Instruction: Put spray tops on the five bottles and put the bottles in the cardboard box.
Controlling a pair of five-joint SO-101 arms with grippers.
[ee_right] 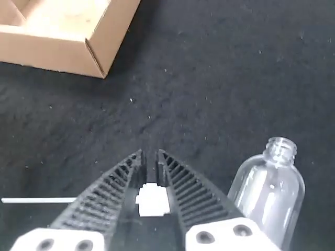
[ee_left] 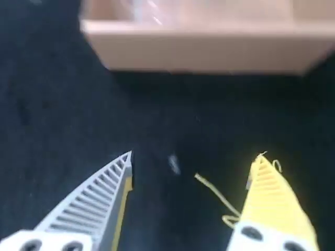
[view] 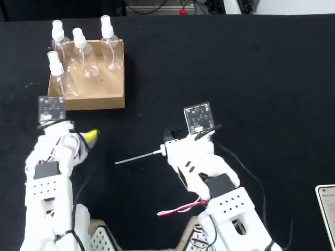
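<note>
Currently the right gripper (ee_right: 150, 154) is shut and empty above the spray top (ee_right: 153, 200), its tube (ee_right: 36, 200) sticking out sideways. The left gripper (ee_left: 193, 155) is spread near the box (ee_left: 209, 52). The uncapped bottle (ee_right: 269, 183) sits unheld just beside the right gripper.

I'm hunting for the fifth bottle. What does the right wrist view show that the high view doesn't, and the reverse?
Right wrist view: a capless bottle on the table beside the right gripper. High view: four capped bottles in the cardboard box, and the left arm near it. Both: the box, and the right gripper shut and empty above a spray top with its thin tube sticking out.
</note>
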